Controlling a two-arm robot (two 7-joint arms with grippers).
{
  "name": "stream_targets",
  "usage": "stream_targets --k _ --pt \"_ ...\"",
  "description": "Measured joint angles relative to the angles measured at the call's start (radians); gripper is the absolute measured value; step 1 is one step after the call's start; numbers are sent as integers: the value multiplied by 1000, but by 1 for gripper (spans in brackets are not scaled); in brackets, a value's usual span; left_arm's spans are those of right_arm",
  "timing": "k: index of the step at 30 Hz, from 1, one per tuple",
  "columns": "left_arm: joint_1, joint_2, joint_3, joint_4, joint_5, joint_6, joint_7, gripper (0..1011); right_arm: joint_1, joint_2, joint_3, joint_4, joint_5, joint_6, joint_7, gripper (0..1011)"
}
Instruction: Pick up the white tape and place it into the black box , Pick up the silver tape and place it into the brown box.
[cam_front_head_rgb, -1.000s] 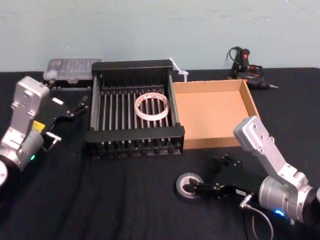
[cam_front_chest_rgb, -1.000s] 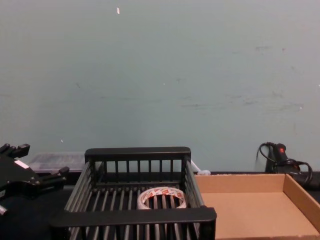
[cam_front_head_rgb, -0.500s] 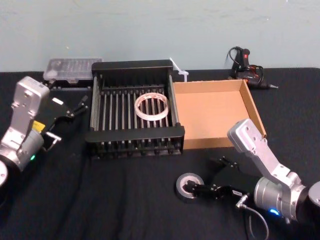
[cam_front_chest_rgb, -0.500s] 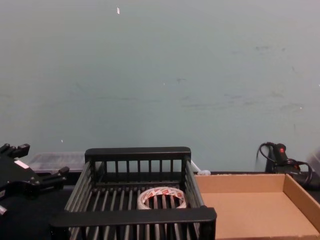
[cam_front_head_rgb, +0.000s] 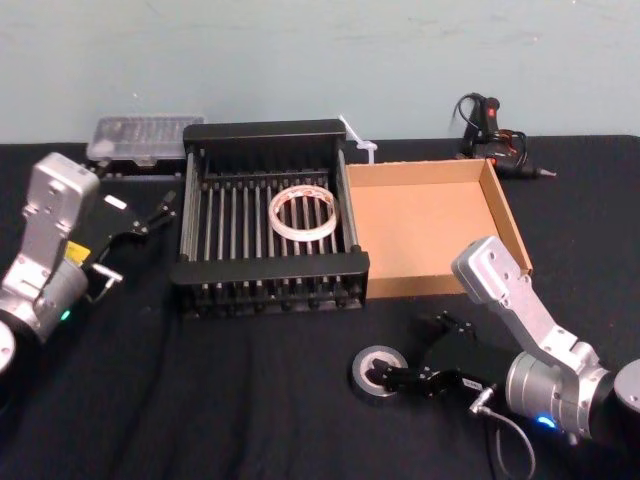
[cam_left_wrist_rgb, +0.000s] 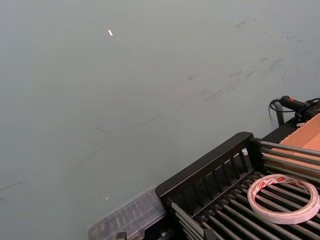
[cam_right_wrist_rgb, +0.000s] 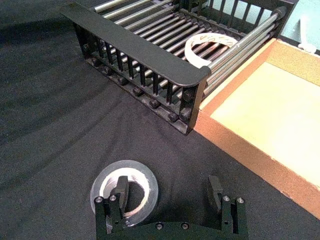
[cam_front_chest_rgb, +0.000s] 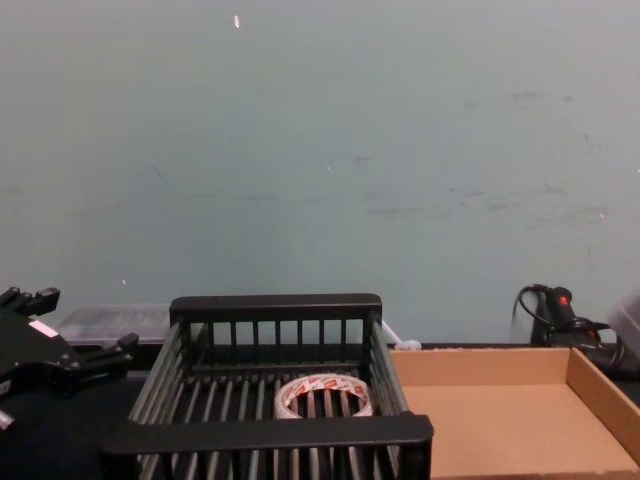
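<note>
The white tape (cam_front_head_rgb: 305, 235) (cam_left_wrist_rgb: 280, 216) (cam_right_wrist_rgb: 192, 50) (cam_front_chest_rgb: 300, 402) lies flat on the bars inside the black box (cam_front_head_rgb: 270, 267) (cam_left_wrist_rgb: 205, 167) (cam_right_wrist_rgb: 135, 47) (cam_front_chest_rgb: 270, 432). To its right stands the brown box (cam_front_head_rgb: 430, 235) (cam_right_wrist_rgb: 265, 110) (cam_front_chest_rgb: 500, 420), with nothing in it. The silver tape (cam_front_head_rgb: 375, 352) (cam_right_wrist_rgb: 107, 177) lies flat on the black cloth in front of the boxes. My right gripper (cam_front_head_rgb: 415, 350) (cam_right_wrist_rgb: 168, 189) is open at table height, one finger in the roll's centre hole, the other well outside the roll. My left gripper (cam_front_head_rgb: 135, 242) (cam_front_chest_rgb: 75, 322) hangs open left of the black box.
A clear plastic case (cam_front_head_rgb: 145, 135) sits behind the black box at the back left. A black tool with a cord (cam_front_head_rgb: 490, 125) (cam_front_chest_rgb: 560, 310) lies behind the brown box. A small white piece (cam_front_head_rgb: 358, 140) lies between the boxes at the back.
My right arm has shifted a little to the left, while its gripper stays at the silver tape. The tape and the left arm have not moved.
</note>
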Motion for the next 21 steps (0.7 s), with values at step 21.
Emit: stream_targets --k 21 --pt "0 0 0 0 0 0 0 1001 -2 2 2 -3 2 0 -2 1002"
